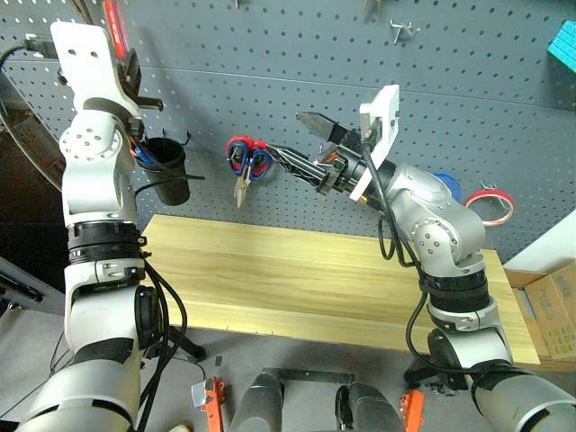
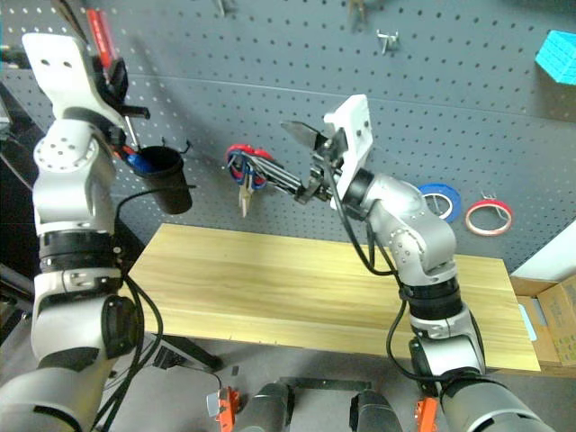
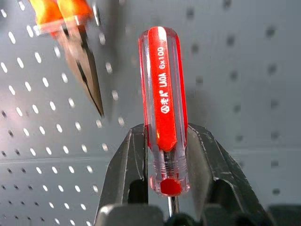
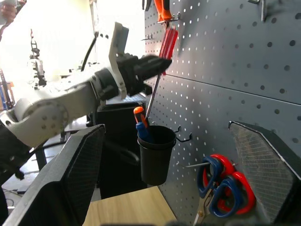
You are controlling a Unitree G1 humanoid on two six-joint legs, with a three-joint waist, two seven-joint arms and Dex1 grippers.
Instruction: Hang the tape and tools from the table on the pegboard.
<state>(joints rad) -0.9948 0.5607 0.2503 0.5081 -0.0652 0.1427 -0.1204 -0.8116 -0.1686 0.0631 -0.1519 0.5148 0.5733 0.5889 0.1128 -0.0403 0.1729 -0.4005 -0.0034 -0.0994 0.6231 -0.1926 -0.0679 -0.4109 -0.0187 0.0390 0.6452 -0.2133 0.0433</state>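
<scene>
The pegboard [image 1: 297,99] fills the wall behind the wooden surface [image 1: 306,279], whose top is bare of tools. On the board hang, from the robot's left to right, a black cup [image 1: 166,171] holding orange-and-blue-handled tools, the scissors [image 1: 247,157] on a hook with their blades pointing down, a blue roll [image 2: 441,200] partly behind the right arm, and the red tape [image 2: 489,217] on its own hook, well apart from the scissors.

The left claw [image 3: 164,188] is pressed together on the red-handled screwdriver [image 3: 163,103], pinching the lower end of the handle so the handle stands up past the fingertips and the shaft runs down behind the palm. It is raised high on the board's left, above the cup. Orange-handled pliers [image 3: 70,28] hang on the board just beside the screwdriver handle.

The right claw [image 4: 169,174] is spread wide and empty, held in front of the board near the scissors.

Judged step: lowering the screwdriver into the black cup. It would be done well by keeping the handle upright, coming straight down into the cup, and releasing only once it is supported.

Room is tight: the hanging pliers sit near on one side and the cup's rim lies below. Open board lies further above and towards the centre.
</scene>
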